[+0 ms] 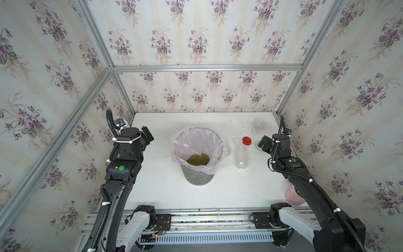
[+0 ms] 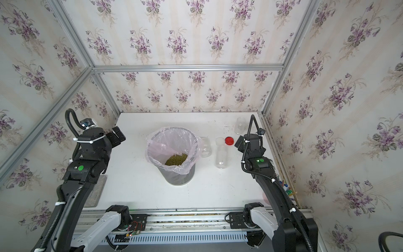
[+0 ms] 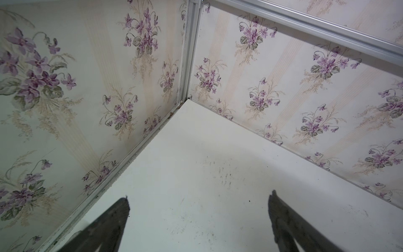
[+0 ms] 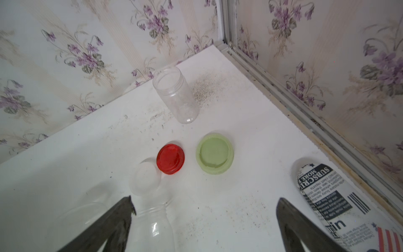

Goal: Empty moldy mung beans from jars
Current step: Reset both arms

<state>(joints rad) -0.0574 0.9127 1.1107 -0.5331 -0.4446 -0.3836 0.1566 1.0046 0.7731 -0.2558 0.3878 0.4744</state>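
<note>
Both claws were spread and empty. In a top view the beans [image 1: 198,159] lay heaped in the lined bin [image 1: 199,177], at 9 o'clock from the right claw [image 1: 262,144] and 4 o'clock from the left claw [image 1: 148,134]. The tall jar [image 1: 241,156] stood upright, lidless and seemingly empty, at 8 o'clock from the right claw, the nearer one. We judged that little was left to tip.

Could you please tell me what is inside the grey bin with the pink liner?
In both top views a heap of mung beans lies at the bottom of the lined bin. Anything under the heap is covered by it.
</note>
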